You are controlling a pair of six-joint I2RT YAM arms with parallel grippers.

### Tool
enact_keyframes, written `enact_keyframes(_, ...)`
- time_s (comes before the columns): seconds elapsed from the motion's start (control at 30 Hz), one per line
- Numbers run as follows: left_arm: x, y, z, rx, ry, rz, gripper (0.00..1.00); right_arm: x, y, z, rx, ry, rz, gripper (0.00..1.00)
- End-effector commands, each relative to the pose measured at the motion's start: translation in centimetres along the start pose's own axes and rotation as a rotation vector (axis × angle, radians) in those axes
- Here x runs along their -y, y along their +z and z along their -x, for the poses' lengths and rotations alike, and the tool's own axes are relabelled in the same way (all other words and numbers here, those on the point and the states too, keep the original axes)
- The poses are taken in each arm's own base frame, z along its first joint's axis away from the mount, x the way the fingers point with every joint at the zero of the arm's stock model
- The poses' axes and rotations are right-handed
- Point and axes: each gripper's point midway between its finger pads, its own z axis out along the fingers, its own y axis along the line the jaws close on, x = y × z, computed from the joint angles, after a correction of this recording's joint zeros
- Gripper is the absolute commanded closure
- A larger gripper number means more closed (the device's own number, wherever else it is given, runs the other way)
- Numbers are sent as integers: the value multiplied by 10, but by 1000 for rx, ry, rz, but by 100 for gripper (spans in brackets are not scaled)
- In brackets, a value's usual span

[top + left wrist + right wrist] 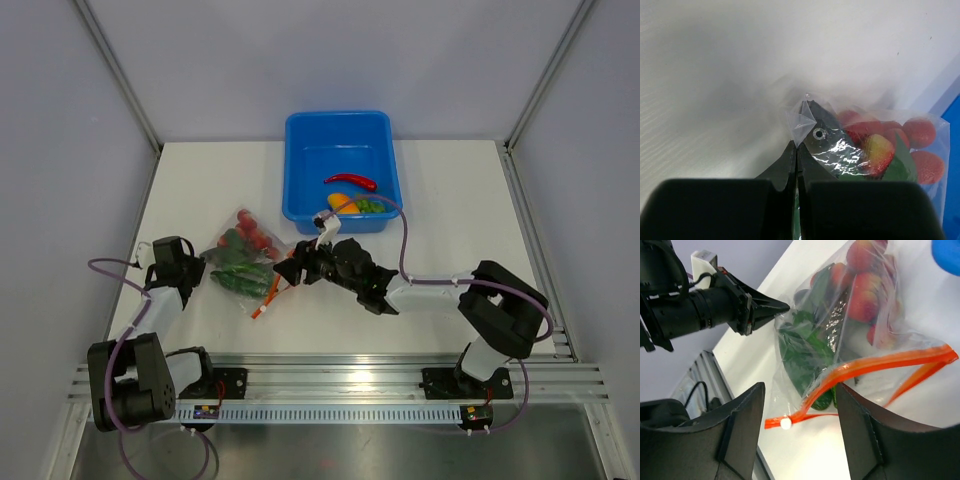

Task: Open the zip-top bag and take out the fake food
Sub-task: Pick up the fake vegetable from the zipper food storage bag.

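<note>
Pinched shut on a clear corner of the zip-top bag (240, 265) at its left end: left gripper (797, 150), fingers pressed together on the film. Spread wide and holding nothing: right gripper (800, 390), poised just above the bag's mouth at its right end.

Judged mid-task: mouth unzipped, emptying under way, with a red chili (350, 181), an orange-yellow pepper (342, 203) and a green piece (370, 206) lying in the blue tub (295, 170) on the far side.

Next, probably: reach in between the two parted runs of orange zip strip (880, 362), close on one toy, and draw it out without dragging the film.

Inside the crinkly, glare-streaked plastic: green vegetables (800, 350), red balls (920, 131), a yellow ball (879, 150) and a fish (825, 131). Lying flat on the table (450, 200), near and left of the tub.
</note>
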Motion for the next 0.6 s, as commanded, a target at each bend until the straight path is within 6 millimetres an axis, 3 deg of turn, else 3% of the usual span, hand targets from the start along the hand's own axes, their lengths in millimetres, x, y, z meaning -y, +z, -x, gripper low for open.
enact_keyframes(0.0, 17, 0, 15, 45, 12, -31, 100, 4, -18, 22, 90, -126, -18, 35)
enact_keyframes(0.1, 17, 1, 14, 37, 14, -27, 100, 32, -29, 23, 135, -146, -134, 42)
enact_keyframes(0.13, 16, 1, 14, 37, 15, -23, 100, 36, -31, 23, 142, -149, -150, 47)
enact_keyframes(0.23, 16, 1, 14, 36, 18, -21, 100, 44, -32, 17, 133, -173, -175, 50)
enact_keyframes(0.37, 16, 1, 14, 34, 18, -20, 100, 61, -19, -5, 53, -168, -228, 59)
enact_keyframes(0.57, 16, 1, 13, 30, 20, -20, 100, 58, 3, -24, -26, -163, -192, 60)
